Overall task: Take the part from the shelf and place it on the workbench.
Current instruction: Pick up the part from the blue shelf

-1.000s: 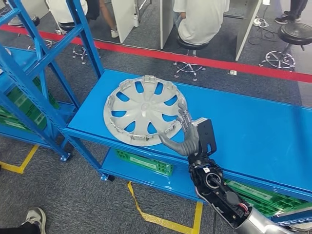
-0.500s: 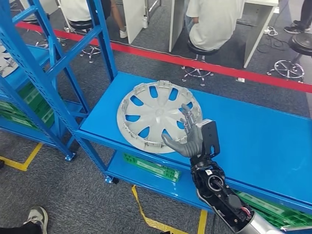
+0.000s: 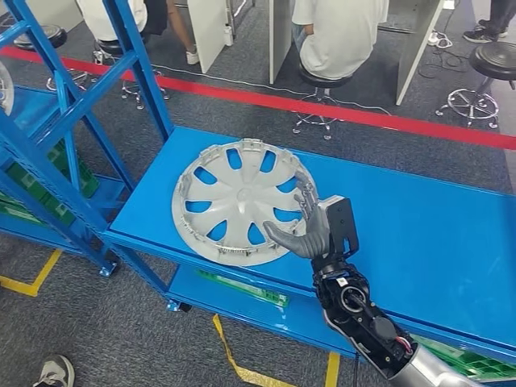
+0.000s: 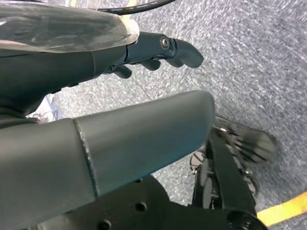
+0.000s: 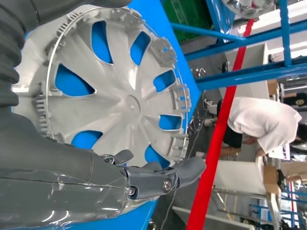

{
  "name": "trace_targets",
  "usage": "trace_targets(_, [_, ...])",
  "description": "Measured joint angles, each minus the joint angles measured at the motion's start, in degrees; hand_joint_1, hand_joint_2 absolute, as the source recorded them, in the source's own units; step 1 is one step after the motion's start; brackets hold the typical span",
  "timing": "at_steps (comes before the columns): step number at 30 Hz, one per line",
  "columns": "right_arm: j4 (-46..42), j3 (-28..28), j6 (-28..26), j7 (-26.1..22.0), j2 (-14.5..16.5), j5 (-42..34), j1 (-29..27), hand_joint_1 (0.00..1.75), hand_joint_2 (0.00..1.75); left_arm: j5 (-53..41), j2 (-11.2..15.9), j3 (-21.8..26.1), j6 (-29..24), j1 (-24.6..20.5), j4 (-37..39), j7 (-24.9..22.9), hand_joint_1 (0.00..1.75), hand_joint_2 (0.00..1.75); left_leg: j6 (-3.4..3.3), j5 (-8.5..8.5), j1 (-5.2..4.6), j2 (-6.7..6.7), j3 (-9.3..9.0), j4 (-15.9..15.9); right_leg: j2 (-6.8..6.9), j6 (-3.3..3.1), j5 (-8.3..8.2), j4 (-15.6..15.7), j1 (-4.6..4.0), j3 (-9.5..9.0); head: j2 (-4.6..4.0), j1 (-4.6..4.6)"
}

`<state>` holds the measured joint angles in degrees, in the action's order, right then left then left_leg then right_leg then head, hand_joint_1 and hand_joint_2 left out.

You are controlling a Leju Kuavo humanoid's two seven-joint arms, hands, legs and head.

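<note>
Silver hubcap (image 3: 239, 201) (one) on workbench (image 3: 426, 234)

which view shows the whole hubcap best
The head view: the hubcap lies flat on the blue workbench with nearly its full rim in sight, the right hand at its edge. The right wrist view shows it closer, ribs and clips clear, but the hand covers part. The left wrist view shows floor instead.

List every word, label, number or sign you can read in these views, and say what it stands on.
No text is legible.
The silver wheel cover on the blue workbench shows no readable marking.
A box in the right wrist view may carry print, too blurred to read.
The right hand bears no label.
</note>
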<state>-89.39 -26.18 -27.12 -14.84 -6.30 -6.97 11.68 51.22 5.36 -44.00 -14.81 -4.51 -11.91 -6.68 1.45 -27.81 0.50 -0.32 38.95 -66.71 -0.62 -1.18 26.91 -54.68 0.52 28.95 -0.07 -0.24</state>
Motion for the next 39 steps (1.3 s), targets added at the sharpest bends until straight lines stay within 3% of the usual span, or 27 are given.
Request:
trace_targets(2, [0.01,0.01,0.07,-0.02,0.0,0.0,0.03,0.0,1.75,0.01,0.13,0.01,-0.14,-0.02,0.0,0.02,0.0,0.0,-0.57,4.09,-0.2,0.01,-3.55,8.61,-0.09,0.33,0.55,0.03,-0.09,-0.58,0.0,-0.32])
trace_targets(4, [0.02,0.02,0.1,-0.03,-0.01,0.01,0.05,0.0,1.75,-0.01,0.19,0.02,-0.25,-0.17,0.0,0.33,0.0,0.0,-0.98,4.93,-0.54,0.0,-5.23,12.4,-0.11,0.86,0.99,0.1,-0.15,-0.8,0.0,-0.45])
trace_targets(7, [0.01,0.03,0.15,-0.02,0.0,0.13,0.01,0.0,1.75,-0.05,0.13,0.01,-0.39,-0.19,0.01,1.04,0.0,0.0,-1.39,4.68,-0.63,-0.04,-5.64,12.78,-0.09,1.48,1.22,0.52,-0.19,-1.2,0.0,-0.36])
trace_targets(11, [0.04,0.1,0.4,0.0,-0.02,0.21,0.06,0.0,1.75,-0.05,0.09,0.01,-0.52,-0.18,0.02,1.14,0.0,0.0,-1.22,4.42,-0.63,-0.07,-6.42,13.05,0.11,-0.2,1.63,0.95,-0.38,-1.88,0.0,0.55])
trace_targets(15, [0.08,0.1,0.57,0.16,-0.01,0.36,0.02,0.0,1.75,-0.16,0.06,0.02,-0.58,-0.23,0.02,1.19,0.0,0.0,-1.55,4.14,-0.8,-0.05,-6.49,12.99,0.13,0.08,1.61,1.33,-0.24,-2.08,0.0,1.03])
trace_targets(18, [0.1,0.1,0.68,1.93,-0.02,2.17,0.04,0.0,1.75,-0.17,0.03,0.01,-0.6,-0.22,0.02,1.25,0.0,0.0,-1.66,4.07,-0.88,-0.05,-6.49,12.95,0.14,0.86,1.62,1.51,-0.11,-2.16,0.0,1.25])
trace_targets(20, [0.11,0.05,0.89,5.47,-0.08,5.96,0.13,0.0,1.75,-0.05,0.03,-0.01,-0.6,-0.23,0.02,1.31,0.0,0.0,-1.68,4.06,-0.92,-0.05,-6.5,12.93,0.14,1.27,1.6,1.54,-0.04,-2.17,0.0,1.26])
trace_targets(23, [0.09,-0.13,1.65,10.74,-0.5,12.19,0.59,0.0,1.75,0.14,0.04,-0.05,-0.6,-0.23,0.02,1.37,0.0,0.0,-1.7,4.07,-0.91,-0.04,-6.55,12.93,0.14,1.39,1.57,1.54,-0.04,-2.16,0.0,1.12])
trace_targets(29, [-0.02,-0.43,3.12,14.34,-1.18,15.74,1.29,0.0,1.75,0.18,0.03,-0.1,-0.55,-0.22,0.02,1.39,0.0,0.0,-1.68,4.09,-0.64,-0.04,-6.69,12.95,0.15,1.4,1.58,1.53,-0.13,-2.28,0.0,0.89])
trace_targets(35, [-1.23,-1.87,16.67,31.99,-3.76,33.8,3.45,0.0,1.75,0.26,0.06,-0.51,-0.23,-0.23,0.02,1.36,0.0,0.0,-1.63,4.13,-0.56,-0.02,-6.82,13.0,0.18,1.38,1.57,1.52,-0.22,-2.36,0.0,0.69])
trace_targets(39, [-2.37,-3.11,23.52,36.83,-5.17,37.03,4.46,0.0,1.75,0.21,0.09,-1.1,0.18,-0.23,0.02,1.37,0.0,0.0,-1.63,4.13,-0.55,-0.03,-6.82,13.01,0.21,1.37,1.58,1.52,-0.38,-2.39,0.0,0.69])
